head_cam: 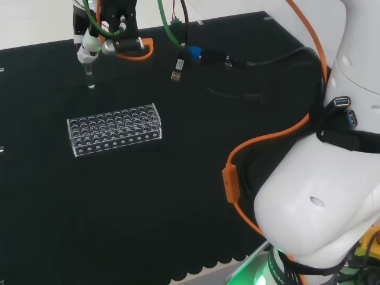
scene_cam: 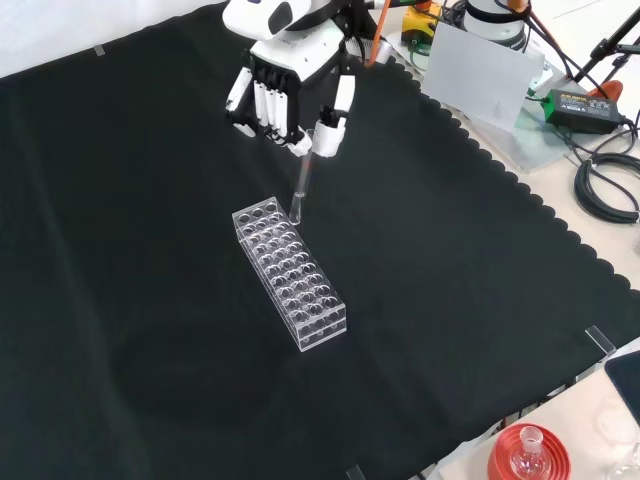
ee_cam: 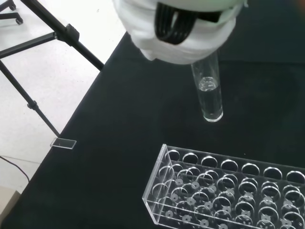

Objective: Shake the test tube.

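Note:
A clear glass test tube [scene_cam: 300,192] hangs upright from the hand [scene_cam: 285,95], whose fingers and thumb pinch its upper end. In the wrist view the test tube [ee_cam: 208,93] holds a little clear liquid near its rounded bottom. The tube's lower end hangs beside and clear of the far end of a clear plastic rack [scene_cam: 289,273] with many empty holes. In the head view the hand [head_cam: 95,43] is at the top left, the tube [head_cam: 89,76] below it, and the rack [head_cam: 114,129] lies nearer the camera.
A red ribbed stand with a small flask [scene_cam: 527,455] sits off the cloth at the front view's lower right. Cables and a power brick [scene_cam: 590,100] lie at the right edge. The cloth's scalloped edge [scene_cam: 520,180] runs along that side. A tripod leg [ee_cam: 52,33] stands beyond the cloth.

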You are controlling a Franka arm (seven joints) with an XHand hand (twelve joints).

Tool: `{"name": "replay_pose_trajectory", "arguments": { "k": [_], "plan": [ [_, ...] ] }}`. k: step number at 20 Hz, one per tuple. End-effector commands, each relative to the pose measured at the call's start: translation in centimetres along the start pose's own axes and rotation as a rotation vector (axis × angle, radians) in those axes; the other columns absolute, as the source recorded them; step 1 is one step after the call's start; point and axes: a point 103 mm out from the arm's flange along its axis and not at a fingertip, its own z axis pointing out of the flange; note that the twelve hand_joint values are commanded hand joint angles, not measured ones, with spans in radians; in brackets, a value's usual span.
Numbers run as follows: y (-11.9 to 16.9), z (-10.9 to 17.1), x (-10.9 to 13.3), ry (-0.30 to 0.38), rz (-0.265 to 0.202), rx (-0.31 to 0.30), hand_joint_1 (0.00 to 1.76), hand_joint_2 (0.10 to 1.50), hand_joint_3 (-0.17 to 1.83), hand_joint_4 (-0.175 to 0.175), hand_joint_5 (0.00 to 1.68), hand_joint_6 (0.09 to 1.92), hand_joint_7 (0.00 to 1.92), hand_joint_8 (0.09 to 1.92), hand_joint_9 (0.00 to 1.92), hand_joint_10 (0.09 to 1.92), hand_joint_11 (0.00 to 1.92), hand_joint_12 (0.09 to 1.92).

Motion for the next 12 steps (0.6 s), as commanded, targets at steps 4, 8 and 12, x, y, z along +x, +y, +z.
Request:
{"name": "replay_pose_trajectory", "arguments": {
  "k": [4, 8, 12],
  "plan": [
    [-1.5, -0.8, -1.7, -0.003, 0.061, 0.016, 1.31, 0.73, 0.52, -0.175, 1.23, 0.66, 1.29, 0.62, 1.16, 0.54, 0.45, 1.39],
    [-1.1, 0.0, 3.3, 0.019, -0.048, 0.032, 1.31, 0.73, 0.52, -0.175, 1.23, 0.66, 1.29, 0.62, 1.17, 0.54, 0.46, 1.39],
    [-1.4, 0.6, 7.5, 0.042, -0.144, 0.051, 1.31, 0.73, 0.52, -0.175, 1.23, 0.65, 1.30, 0.62, 1.17, 0.54, 0.46, 1.39]
  ]
}}
